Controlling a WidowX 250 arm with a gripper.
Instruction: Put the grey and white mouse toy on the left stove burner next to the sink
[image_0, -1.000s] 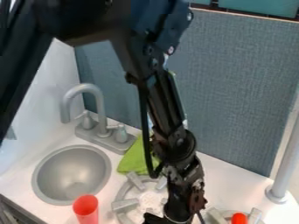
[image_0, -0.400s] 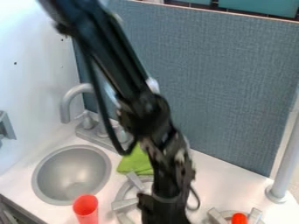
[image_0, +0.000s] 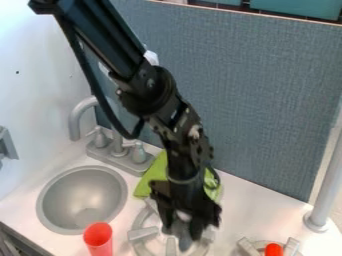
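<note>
No telling if the end effector (image_0: 182, 232) is being held open or closed, but the burner grate (image_0: 143, 233) right beneath, green cloth (image_0: 151, 181) behind, is risking being snagged by a low sideways swing.

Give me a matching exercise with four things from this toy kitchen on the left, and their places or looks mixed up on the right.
Things
1. Gripper
2. Green cloth
3. Red cup
4. Sink

Places and looks
A. Round, grey and set into the counter
B. Down over the left burner
C. At the picture's bottom edge, left of that burner
D. Lying behind that burner, just right of the faucet

Right pairs: 1-B, 2-D, 3-C, 4-A
</note>
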